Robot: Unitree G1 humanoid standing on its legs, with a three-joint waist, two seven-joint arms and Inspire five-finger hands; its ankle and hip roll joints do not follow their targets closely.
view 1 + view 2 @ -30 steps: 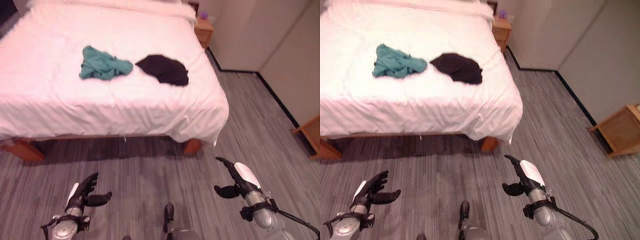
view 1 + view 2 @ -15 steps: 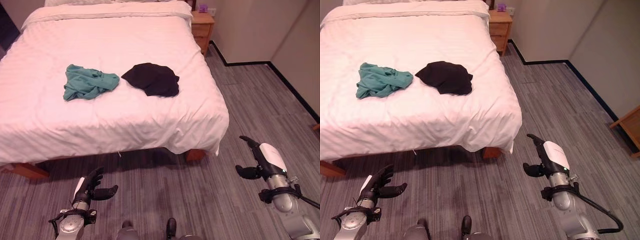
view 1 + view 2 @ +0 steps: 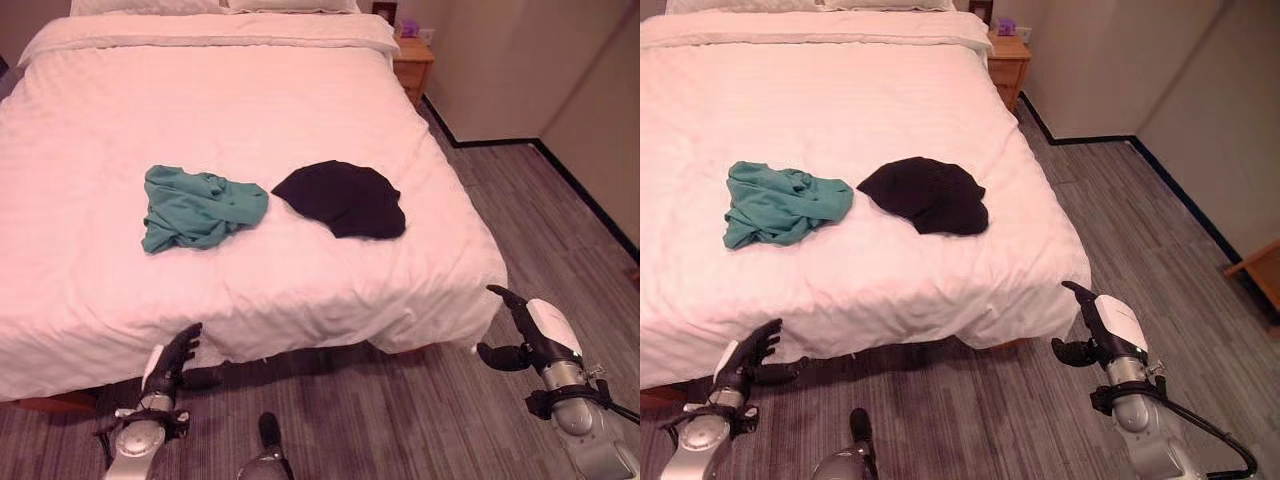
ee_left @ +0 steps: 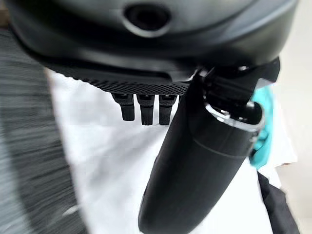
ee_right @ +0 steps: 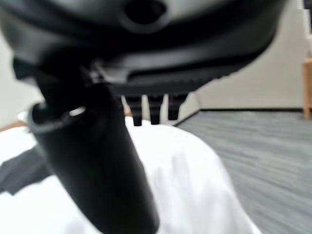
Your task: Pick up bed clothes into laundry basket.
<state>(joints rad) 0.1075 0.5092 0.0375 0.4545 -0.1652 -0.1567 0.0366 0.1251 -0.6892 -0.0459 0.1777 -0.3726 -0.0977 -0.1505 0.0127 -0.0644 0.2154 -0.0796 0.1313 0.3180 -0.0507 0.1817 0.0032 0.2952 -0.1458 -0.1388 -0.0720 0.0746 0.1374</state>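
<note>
Wide bed w/ white striped duvet [image 3: 250, 90] takes up most of the head views; its near edge hangs over the grey wood-pattern floor [image 3: 1040, 420] just ahead of both hands. 2 garments lie on the duvet, nearer the foot than the pillows: a crumpled teal cloth top [image 3: 198, 207] to the left, a rumpled black cloth garment [image 3: 345, 198] to the right, near each other but apart, w/ a strip of white between. Both sit well in from the near edge and from the bed's right edge.

Left hand [image 3: 170, 362] hangs low at the near edge, close to the duvet overhang, fingers loosely extended, thumb out to the side, grasping nothing. Right hand [image 3: 1102, 335] is by the bed's near-right corner, fingers straight, thumb spread, also empty.

Open floor runs along the bed's right side up to the beige wall w/ dark skirting [image 3: 500, 60]. Small wooden bedside cabinet [image 3: 414, 62] stands at the bed's far-right corner.
</note>
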